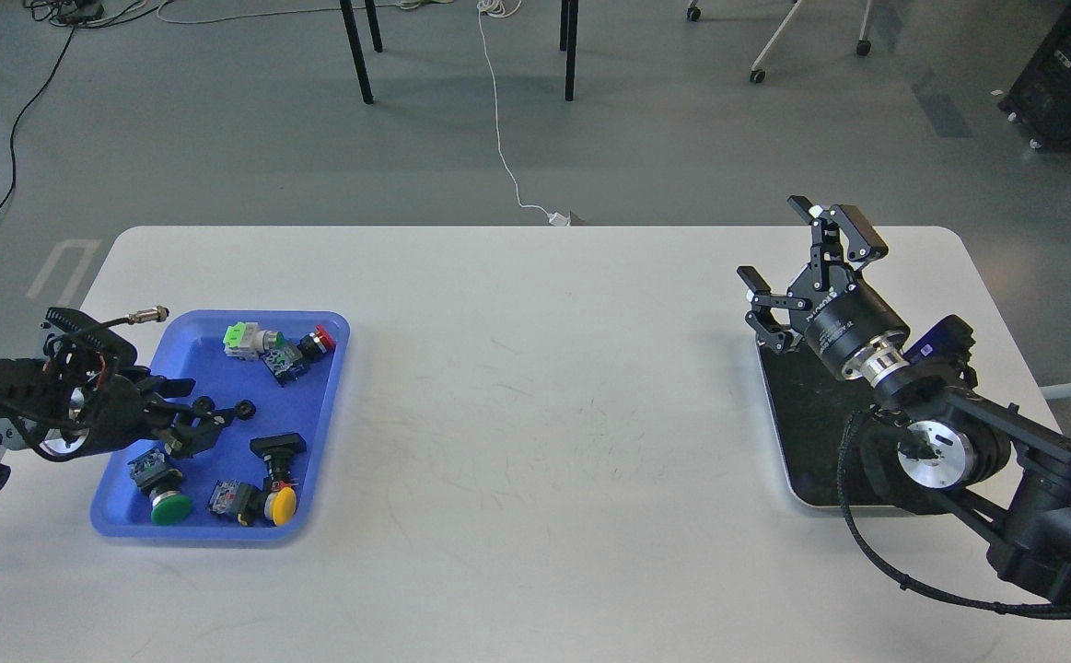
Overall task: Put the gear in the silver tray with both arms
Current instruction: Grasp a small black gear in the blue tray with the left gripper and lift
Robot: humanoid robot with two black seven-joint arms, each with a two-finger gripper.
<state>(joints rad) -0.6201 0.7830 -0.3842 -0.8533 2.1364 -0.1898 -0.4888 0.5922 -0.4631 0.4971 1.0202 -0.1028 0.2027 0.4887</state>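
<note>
Nearest the camera, white worktop (517, 442) front edge, bare across its middle. Left side: blue tray (121, 516) near the left edge, holding push-button switches, green cap (170, 507), yellow cap (284, 505), red cap (323, 337), plus a small black part (243, 409), possibly the gear, too small to confirm. Left tool (208, 425) low over the tray's left half among the parts; dark, fingers not separable, cannot tell whether it grips anything. Right side: silver tray (797, 479) by the right edge, nothing seen on its visible floor, partly hidden by the arm. Right tool (807, 262) above its far end, fingers spread, released, holding nothing. Risk: left fingers nudging neighbouring switches or pinching the wrong part in the clutter; a small gear could slip in a handover over bare worktop.
</note>
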